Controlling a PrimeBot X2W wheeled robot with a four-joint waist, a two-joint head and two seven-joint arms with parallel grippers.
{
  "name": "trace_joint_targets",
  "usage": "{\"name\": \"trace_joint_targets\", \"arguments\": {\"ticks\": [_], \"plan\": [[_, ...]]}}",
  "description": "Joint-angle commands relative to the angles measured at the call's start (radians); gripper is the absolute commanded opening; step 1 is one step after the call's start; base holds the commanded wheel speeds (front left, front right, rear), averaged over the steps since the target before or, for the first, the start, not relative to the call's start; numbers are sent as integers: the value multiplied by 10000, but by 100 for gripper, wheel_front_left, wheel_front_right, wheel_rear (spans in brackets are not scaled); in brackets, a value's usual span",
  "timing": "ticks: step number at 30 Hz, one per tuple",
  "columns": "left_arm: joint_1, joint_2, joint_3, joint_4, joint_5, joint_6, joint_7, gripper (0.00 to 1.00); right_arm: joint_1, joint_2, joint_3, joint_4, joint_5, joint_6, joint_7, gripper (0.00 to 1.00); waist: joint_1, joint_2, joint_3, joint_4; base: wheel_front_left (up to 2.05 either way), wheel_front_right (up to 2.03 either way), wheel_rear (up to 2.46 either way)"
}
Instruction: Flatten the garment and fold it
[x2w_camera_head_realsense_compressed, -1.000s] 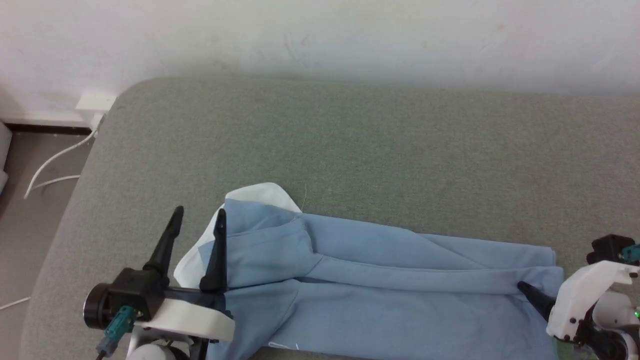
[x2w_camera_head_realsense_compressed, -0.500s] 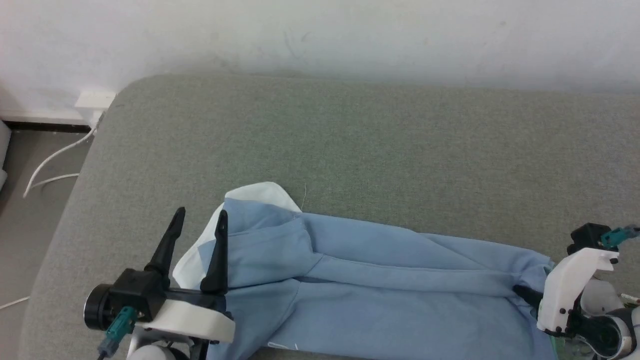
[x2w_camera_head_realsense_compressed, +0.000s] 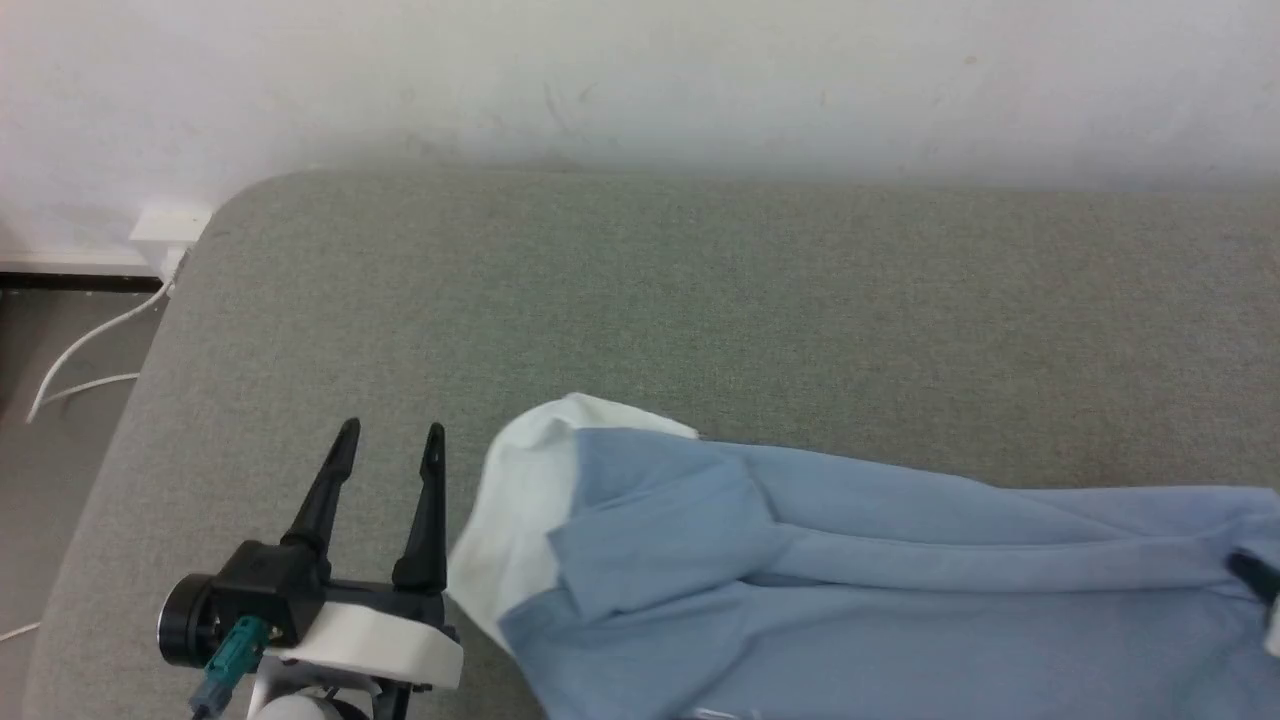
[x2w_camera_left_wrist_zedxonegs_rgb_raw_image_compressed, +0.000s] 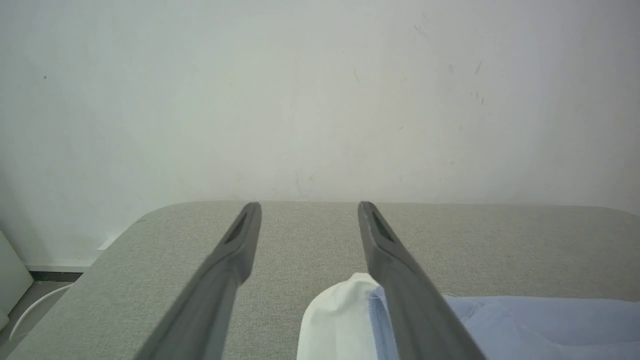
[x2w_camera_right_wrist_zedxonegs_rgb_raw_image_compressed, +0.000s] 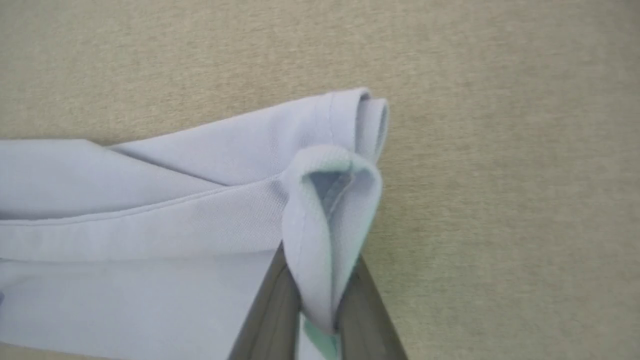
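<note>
Now the garment (x2w_camera_head_realsense_compressed: 850, 570) lies stretched along the near side of the grey cushion (x2w_camera_head_realsense_compressed: 640, 300). Its white hood lining is at the left end, then light blue knit with one long crease runs rightward to a rolled edge. The left gripper (x2w_camera_head_realsense_compressed: 391, 428) hovers just beside the hood, fingers spread wide and empty, pointing toward the wall (x2w_camera_head_realsense_compressed: 640, 80). At the far right end, the right gripper (x2w_camera_right_wrist_zedxonegs_rgb_raw_image_compressed: 320, 270) is clamped on that folded blue edge.
</note>
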Motion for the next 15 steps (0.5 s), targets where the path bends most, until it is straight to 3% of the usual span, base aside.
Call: {"name": "trace_joint_targets", "arguments": {"ticks": [1,8,15], "plan": [[125,52,16,-34,128,57,-50,100,118,-69,-373,-89,-118,-11,57,0,-1,0,13,-24,0,0,0],[109,26,34,-9,95,103,-72,100,186,279,-1852,-508,-150,-11,1019,0,-1,0,38,-74,0,0,0],[136,24,43,87,10,105,-83,100,61,2392,-763,-1782,3074,-11,3366,0,-1,0,-82,-93,0,0,0]]}}
